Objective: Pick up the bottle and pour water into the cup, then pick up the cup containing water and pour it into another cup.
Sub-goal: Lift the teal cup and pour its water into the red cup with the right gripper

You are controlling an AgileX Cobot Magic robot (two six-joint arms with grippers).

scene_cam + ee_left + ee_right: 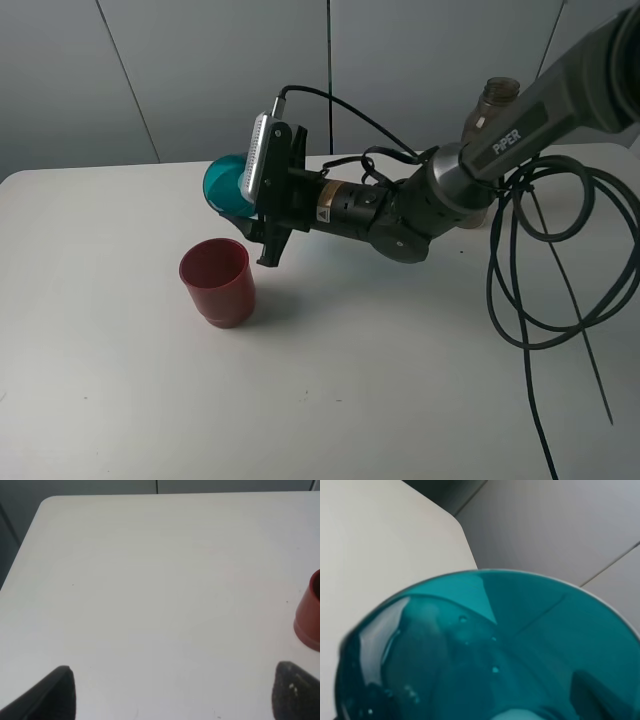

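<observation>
The teal-blue cup (224, 184) is held tipped on its side in the air, just above and behind the dark red cup (216, 281), which stands upright on the table. My right gripper (252, 208) reaches across to the left and is shut on the teal cup. In the right wrist view the teal cup (490, 655) fills the frame, with droplets on its inner wall. The smoky bottle (494, 103) stands at the back right, mostly hidden behind the right arm. My left gripper (177, 692) is open over bare table, with the red cup (310, 612) off to its side.
The white table (380, 400) has its rounded corner and left edge (35, 525) close to the left gripper. Black cables (520, 290) loop from the right arm down onto the table's right side. A grey wall stands behind.
</observation>
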